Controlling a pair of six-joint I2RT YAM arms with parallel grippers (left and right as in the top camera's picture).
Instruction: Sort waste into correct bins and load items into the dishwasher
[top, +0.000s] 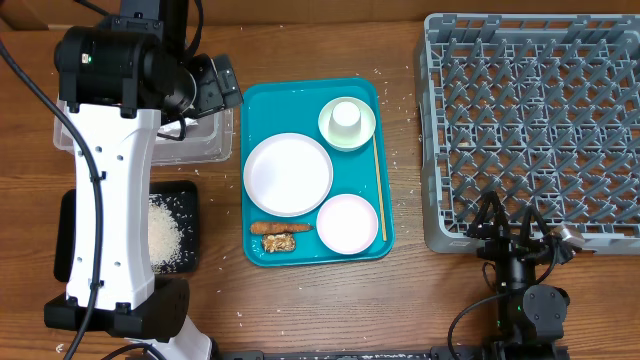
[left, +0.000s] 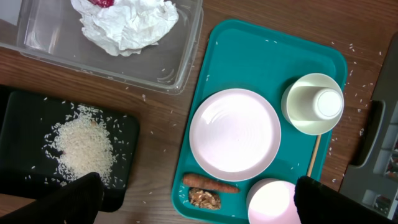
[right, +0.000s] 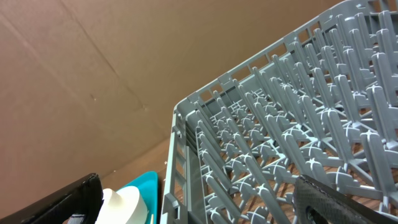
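Although the left arm (top: 105, 200) covered much of the clear tub (top: 215, 140) overhead, the left wrist view showed the napkin (left: 127, 25) and red wrapper (left: 99, 2) inside it, upper left. The left gripper (left: 199, 193) hung spread over the teal tray (left: 249, 56); the right gripper (top: 510, 228), also spread, sat at the rack (top: 530, 110), at its lower edge.

Upper left, the clear tub (left: 186, 56) holds a crumpled napkin (left: 127, 25) and red wrapper (left: 102, 2). Rice (left: 81, 146) heaps on the black tray (left: 25, 118) below. The plate (left: 234, 134), carrot stick (left: 210, 183) and cup (left: 328, 104), upturned in a bowl (left: 297, 118), lie centre. The grey rack (top: 530, 120) stands right.
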